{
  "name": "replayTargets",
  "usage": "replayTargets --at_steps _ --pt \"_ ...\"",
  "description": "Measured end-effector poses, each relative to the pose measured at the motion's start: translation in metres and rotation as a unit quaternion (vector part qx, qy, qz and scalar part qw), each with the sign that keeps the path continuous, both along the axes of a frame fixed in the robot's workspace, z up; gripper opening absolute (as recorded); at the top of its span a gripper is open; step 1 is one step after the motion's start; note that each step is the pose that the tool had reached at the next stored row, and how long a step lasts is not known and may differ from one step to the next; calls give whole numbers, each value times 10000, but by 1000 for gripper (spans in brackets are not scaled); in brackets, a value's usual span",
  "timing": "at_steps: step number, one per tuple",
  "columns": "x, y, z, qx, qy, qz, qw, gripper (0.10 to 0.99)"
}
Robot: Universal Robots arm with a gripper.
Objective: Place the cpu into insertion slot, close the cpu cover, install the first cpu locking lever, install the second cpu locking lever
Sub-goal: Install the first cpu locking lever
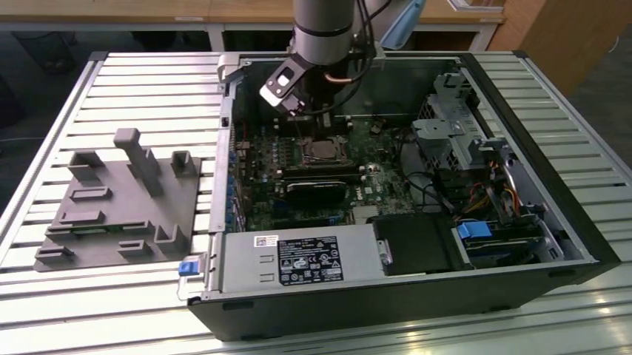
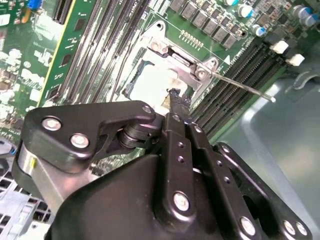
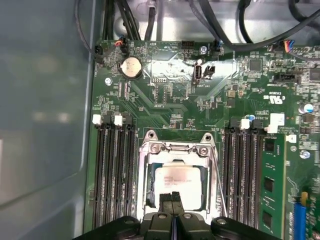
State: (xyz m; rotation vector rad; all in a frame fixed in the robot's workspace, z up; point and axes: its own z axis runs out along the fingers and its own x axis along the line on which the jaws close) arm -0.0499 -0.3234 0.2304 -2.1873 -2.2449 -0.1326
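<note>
The tool [image 3: 174, 195], its fingers closed together, hides one edge of the cpu [image 3: 180, 180], which lies in the insertion slot [image 3: 150, 172], framed by the cpu cover [image 3: 175, 149], inside the open computer case [image 1: 395, 303].

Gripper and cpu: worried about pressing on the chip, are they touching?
Cannot tell. In the first wrist view the shut gripper overlaps the cpu, hiding any gap.

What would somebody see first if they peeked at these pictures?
The grey robot arm reaches down into the open black computer case. In the first wrist view, its black gripper, fingers together, hangs over the small silver square cpu framed by the thin silver cpu cover.
</note>
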Motion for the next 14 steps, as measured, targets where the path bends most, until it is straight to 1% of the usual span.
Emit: replayTargets --at_steps 2,5,12,14 --pt "0 0 59 2 -1 0 10000 106" --pt "0 0 170 2 0 0 10000 106" --pt "0 0 481 4 0 0 10000 106" --pt "0 0 523 5 0 3 10000 106"
